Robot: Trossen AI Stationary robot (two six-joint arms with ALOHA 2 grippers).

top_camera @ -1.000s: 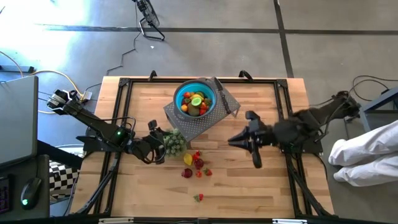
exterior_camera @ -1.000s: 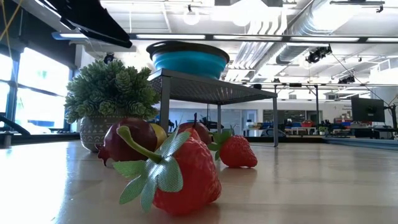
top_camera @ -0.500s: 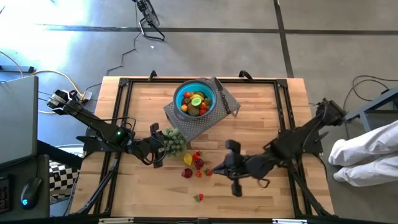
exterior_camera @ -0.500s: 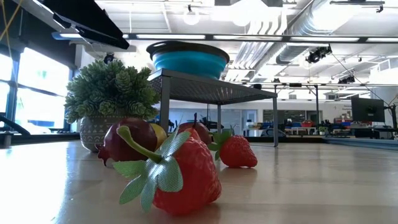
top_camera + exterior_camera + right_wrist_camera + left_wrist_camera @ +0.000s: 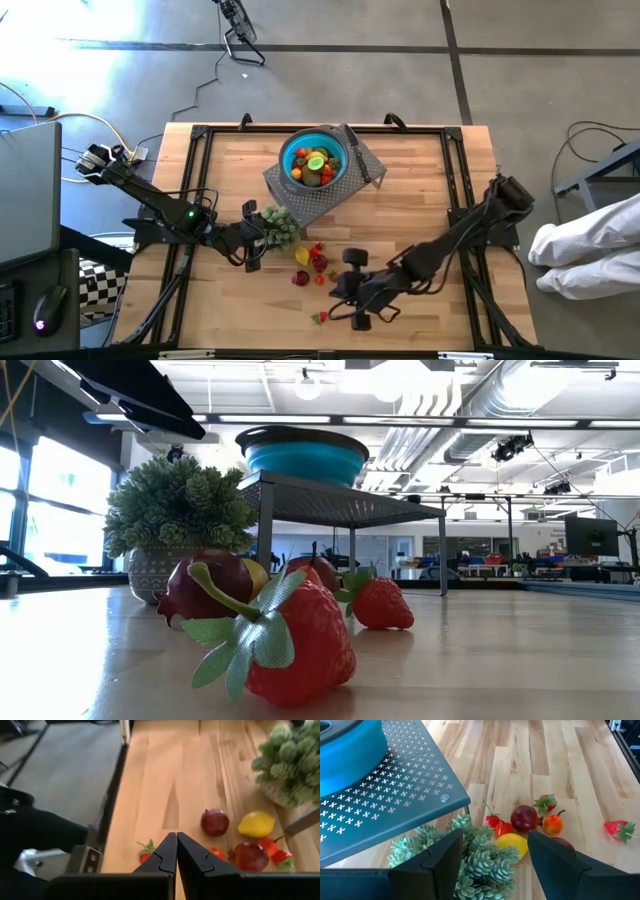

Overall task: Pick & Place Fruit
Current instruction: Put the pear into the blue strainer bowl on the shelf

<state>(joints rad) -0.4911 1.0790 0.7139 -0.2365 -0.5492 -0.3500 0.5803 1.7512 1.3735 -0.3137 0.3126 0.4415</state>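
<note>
On the counter (image 5: 420,170), the right pincer (image 5: 176,851) is hanging clenched and empty near the loose strawberry (image 5: 319,317), risking knocking it away, while the left pincer (image 5: 496,857) is gaping by the plant (image 5: 280,228).

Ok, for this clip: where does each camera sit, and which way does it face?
High: overhead, straight down; both arms, blue bowl.
Low: tabletop height, level; strawberry close, part of left gripper.
Left wrist: past open left gripper at plant, lemon.
Right wrist: past shut right gripper at table.
Shared: both wrists see the lemon.
</note>
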